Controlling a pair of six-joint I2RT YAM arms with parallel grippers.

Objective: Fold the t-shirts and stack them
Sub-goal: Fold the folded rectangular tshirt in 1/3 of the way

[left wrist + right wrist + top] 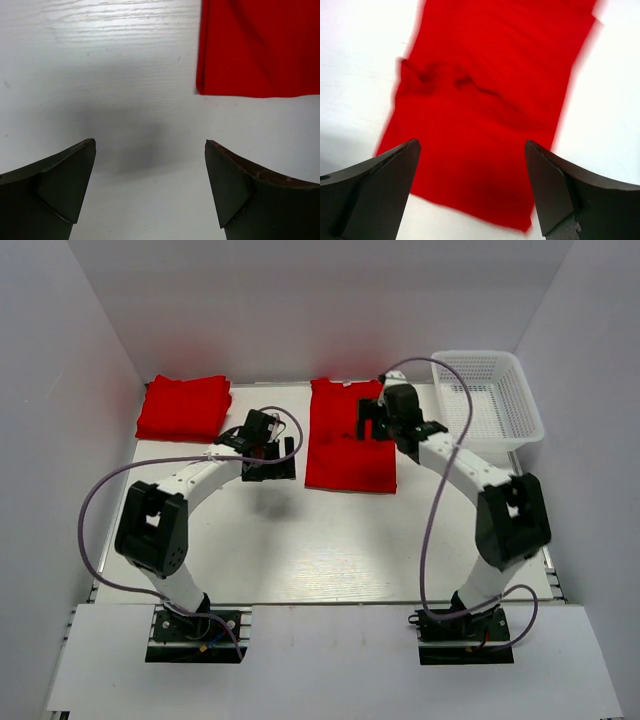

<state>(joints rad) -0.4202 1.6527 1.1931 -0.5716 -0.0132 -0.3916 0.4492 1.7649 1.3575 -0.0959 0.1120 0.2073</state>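
Top view: the left arm point(190, 480) rises from its base at 7 o'clock, elbows outward toward 9 o'clock, then reaches in toward the centre. The left gripper point(272, 462) points down over bare table point(300, 540), just beside the long edge of a shirt point(345, 435), which lies flat as a tall red rectangle at 12 o'clock. The right arm point(465, 465) mirrors this from 5 o'clock, and the right gripper point(372, 422) hangs over the shirt's far half. A folded red stack point(185, 407) sits at 10 o'clock and a white basket point(490, 400) at 2 o'clock.

Left wrist view: jaws spread wide and empty, the shirt's corner at 1 o'clock.

Right wrist view: jaws likewise wide and holding nothing, above the creased, blurred shirt.
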